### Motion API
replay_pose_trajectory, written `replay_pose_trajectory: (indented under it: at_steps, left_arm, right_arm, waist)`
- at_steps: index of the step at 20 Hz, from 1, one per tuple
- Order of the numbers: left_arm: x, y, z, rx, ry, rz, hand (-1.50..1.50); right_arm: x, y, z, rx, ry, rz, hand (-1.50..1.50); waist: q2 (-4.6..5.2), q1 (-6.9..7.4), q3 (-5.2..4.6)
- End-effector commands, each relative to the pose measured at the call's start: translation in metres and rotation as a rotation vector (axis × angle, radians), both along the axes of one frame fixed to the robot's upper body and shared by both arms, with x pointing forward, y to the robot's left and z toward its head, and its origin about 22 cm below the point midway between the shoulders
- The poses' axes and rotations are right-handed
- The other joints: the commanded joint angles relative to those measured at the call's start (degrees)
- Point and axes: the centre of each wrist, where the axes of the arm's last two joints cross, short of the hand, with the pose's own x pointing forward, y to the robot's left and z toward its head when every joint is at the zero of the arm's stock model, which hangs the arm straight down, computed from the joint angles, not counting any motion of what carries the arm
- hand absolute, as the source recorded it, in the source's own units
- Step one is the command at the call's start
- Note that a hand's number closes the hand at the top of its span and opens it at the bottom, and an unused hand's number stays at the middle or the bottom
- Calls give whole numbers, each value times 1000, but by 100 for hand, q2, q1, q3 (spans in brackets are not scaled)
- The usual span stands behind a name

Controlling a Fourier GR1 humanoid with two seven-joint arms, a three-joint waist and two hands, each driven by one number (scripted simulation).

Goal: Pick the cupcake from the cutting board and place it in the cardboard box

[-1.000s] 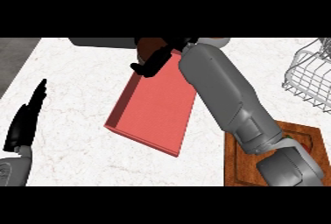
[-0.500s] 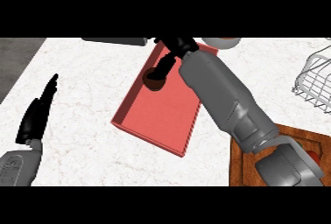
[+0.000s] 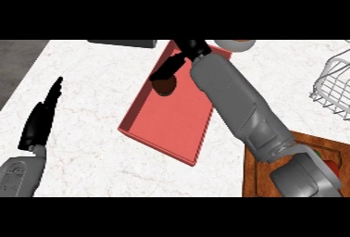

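Cupcake (image 3: 164, 86), lowered since the earlier frame, lies in the red box toward its far end, under the right hand's (image 3: 190, 47) opened fingers (image 3: 171, 69). Risk: knocked by the hand, it may be tipped out. Left hand (image 3: 40, 122) is rested open

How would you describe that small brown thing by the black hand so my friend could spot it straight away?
Find the flat red box lying slantwise on the white marbled counter. Inside it, toward the far end, under the robot's black right hand, lies a small round dark brown cupcake. It is the only brown, rounded thing against that red surface.
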Motion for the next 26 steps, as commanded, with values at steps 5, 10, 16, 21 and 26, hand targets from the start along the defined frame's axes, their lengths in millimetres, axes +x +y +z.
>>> replay_pose_trajectory:
  at_steps: [5,10,16,21,26]
  left_arm:
    - [-16,15,0,4,-5,28,0]
    - [-13,18,-2,-12,8,55,0]
    - [-17,29,4,-3,1,74,0]
    - [-11,20,5,-17,-3,52,0]
    - [-12,6,0,-6,-10,43,0]
  right_arm:
    - [8,-11,11,295,17,-48,-150]
    - [24,-60,32,367,35,-41,-150]
    - [29,-148,10,343,48,-116,-150]
    - [25,-224,21,331,32,-142,-150]
    - [17,-270,28,266,47,-130,-150]
  waist:
    - [-39,-234,7]
    - [-35,-333,6]
    - [-51,-409,9]
    - [17,-330,15]
    - [30,-277,21]
